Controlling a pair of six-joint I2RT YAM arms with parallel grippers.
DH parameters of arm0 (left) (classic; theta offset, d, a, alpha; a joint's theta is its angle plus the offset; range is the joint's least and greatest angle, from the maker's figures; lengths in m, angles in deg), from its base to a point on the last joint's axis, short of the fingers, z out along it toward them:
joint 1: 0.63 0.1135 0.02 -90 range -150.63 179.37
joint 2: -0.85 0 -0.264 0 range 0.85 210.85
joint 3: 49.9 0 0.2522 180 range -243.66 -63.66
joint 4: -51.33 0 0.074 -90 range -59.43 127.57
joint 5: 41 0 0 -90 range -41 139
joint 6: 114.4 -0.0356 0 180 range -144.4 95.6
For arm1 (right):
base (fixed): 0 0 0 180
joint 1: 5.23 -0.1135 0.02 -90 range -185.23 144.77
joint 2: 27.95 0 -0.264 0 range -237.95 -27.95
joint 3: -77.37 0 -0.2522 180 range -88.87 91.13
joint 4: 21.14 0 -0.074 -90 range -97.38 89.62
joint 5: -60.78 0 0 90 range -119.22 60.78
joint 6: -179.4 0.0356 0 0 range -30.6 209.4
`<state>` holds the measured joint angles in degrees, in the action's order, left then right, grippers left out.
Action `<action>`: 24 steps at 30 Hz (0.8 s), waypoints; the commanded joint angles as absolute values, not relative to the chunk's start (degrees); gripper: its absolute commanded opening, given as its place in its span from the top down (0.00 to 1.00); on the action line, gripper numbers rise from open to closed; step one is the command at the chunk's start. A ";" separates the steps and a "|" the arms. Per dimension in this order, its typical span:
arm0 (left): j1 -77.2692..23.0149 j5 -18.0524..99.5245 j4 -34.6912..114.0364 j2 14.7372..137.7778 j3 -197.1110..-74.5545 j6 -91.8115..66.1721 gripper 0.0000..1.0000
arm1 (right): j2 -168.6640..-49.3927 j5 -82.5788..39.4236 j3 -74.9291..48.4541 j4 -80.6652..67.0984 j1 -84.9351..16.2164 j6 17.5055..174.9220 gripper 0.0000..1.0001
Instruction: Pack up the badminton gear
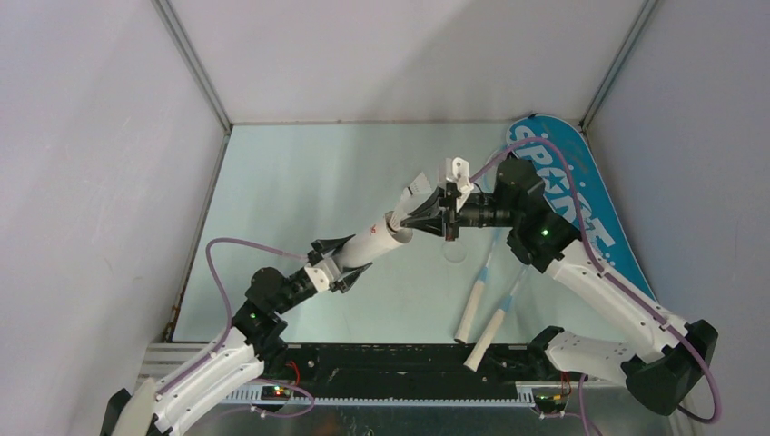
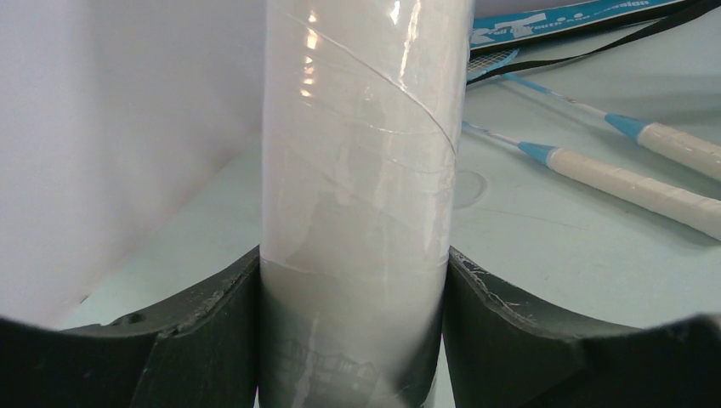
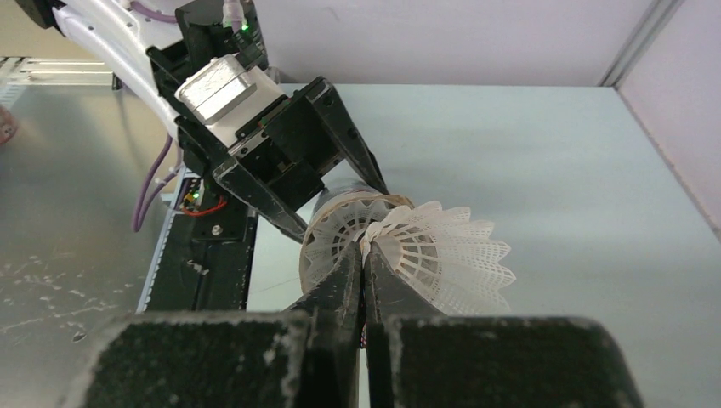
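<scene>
**Top view.** The left fingers (image 1: 343, 262) are closed round the lower part of the long white tube (image 1: 380, 239), which slants up and away from them over the pale surface (image 1: 300, 182). The right fingers (image 1: 413, 218) meet the tube's open end from the other side, pressed together on a white shuttlecock (image 1: 416, 191) right at the mouth. Beyond the right fingers, on the far right side, lies the blue "SPORT" bag (image 1: 581, 195). Below them two rackets (image 1: 474, 309) lie side by side, cream handles toward the arm bases.

**Left wrist.** The tube (image 2: 357, 161) stands upright between the two dark fingers (image 2: 204, 331), both touching its sides. To the right of the fingers the racket handles (image 2: 629, 183) rest on the surface, and the edge of the bag (image 2: 561, 17) lies past them.

**Right wrist.** The right fingers (image 3: 364, 276) are fully closed, pinching the rim of the shuttlecock's (image 3: 442, 255) lattice skirt. Its narrow end points at the tube mouth (image 3: 336, 229), where another white lattice skirt sits inside. Just behind, the left fingers (image 3: 289, 161) grip the tube.
</scene>
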<state>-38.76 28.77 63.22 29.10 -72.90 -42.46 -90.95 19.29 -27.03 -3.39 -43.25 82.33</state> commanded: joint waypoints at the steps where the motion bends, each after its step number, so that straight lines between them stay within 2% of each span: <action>1: -38.94 27.52 64.17 28.45 -74.61 -42.36 0.32 | -93.24 21.30 -26.86 -5.06 -44.92 83.66 1.00; 14: -38.94 25.91 63.86 28.73 -74.90 -42.92 0.32 | -100.35 21.19 -26.80 -10.69 -48.78 88.33 1.00; 24: -38.93 25.03 64.21 28.84 -74.95 -43.47 0.32 | -105.73 19.26 -22.82 -5.23 -50.00 87.74 0.96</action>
<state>-38.49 27.35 61.45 28.95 -72.90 -43.58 -103.93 21.39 -26.17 -7.32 -49.15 87.79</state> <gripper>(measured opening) 0.685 0.022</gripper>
